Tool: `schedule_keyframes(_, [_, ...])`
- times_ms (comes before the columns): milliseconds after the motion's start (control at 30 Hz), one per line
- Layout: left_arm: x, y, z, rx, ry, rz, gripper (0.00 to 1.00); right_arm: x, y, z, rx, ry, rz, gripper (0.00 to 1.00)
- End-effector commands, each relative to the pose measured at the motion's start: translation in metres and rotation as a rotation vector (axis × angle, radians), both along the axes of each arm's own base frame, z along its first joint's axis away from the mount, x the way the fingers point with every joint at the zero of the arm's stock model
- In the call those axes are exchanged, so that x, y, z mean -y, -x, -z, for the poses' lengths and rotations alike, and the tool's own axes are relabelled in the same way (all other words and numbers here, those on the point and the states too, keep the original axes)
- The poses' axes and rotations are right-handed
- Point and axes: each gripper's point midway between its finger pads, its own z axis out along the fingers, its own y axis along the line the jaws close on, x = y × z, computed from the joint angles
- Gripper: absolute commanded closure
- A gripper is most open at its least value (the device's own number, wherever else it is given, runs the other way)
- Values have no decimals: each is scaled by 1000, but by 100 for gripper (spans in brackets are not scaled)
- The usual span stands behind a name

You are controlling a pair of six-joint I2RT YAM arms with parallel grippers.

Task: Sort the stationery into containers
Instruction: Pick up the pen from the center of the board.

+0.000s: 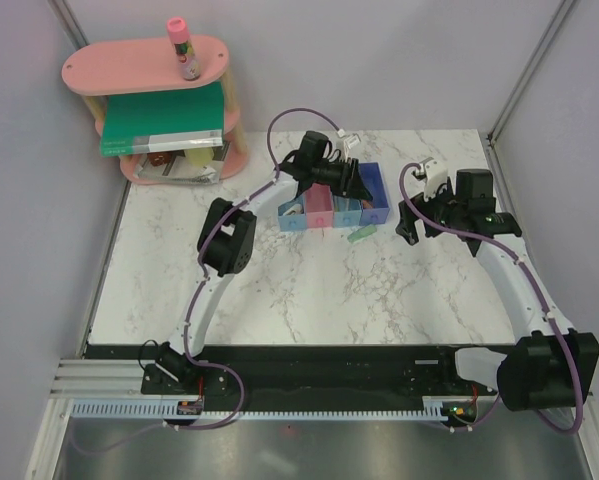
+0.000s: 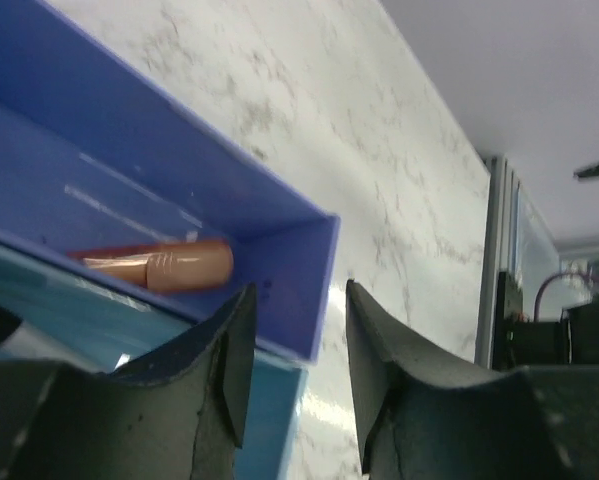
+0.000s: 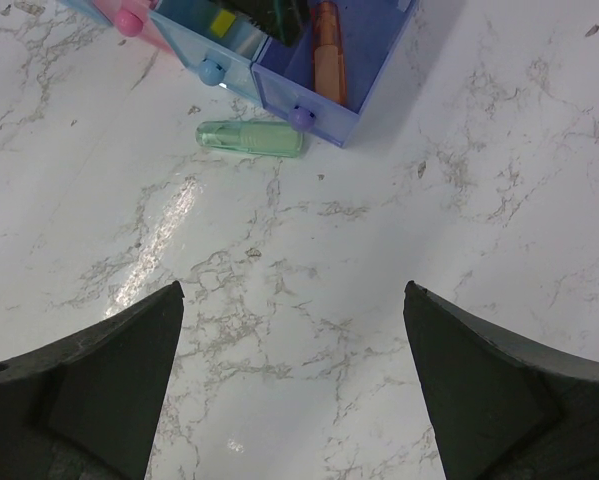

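The row of joined bins stands mid-table. My left gripper hovers over the darker blue bin, open and empty. An orange-tipped piece lies in that bin and also shows in the right wrist view. A black-and-white marker lies in the light blue bin beside it. A green eraser-like piece lies on the table just in front of the bins. My right gripper is open and empty above bare table to the right of the bins. A pink-capped tube stands on the shelf.
A pink oval two-tier shelf stands at the back left with a big green book and other items under its top. Walls close the table's left, back and right sides. The black base rail runs along the near edge.
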Motion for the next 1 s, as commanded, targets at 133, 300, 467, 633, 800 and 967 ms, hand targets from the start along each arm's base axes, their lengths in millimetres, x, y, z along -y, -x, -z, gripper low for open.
schedule_keyframes(133, [-39, 76, -32, 248, -228, 245, 50, -6, 0, -37, 98, -43, -20, 2])
schedule_keyframes(300, [-53, 114, 26, 349, -517, 300, 50, -8, 4, -47, 123, -59, -24, 2])
schedule_keyframes(467, [-57, 124, 81, 344, -713, 294, 49, -9, 10, -53, 142, -66, -32, 2])
schedule_keyframes(633, [-58, 98, 100, 372, -817, 209, 48, -8, 16, -52, 141, -57, -36, 2])
schedule_keyframes(800, [-49, 88, 90, 395, -802, 180, 48, -9, 16, -48, 130, -56, -40, 2])
schedule_keyframes(967, [-45, 103, 81, 364, -744, 215, 49, -10, 14, -48, 129, -59, -48, 2])
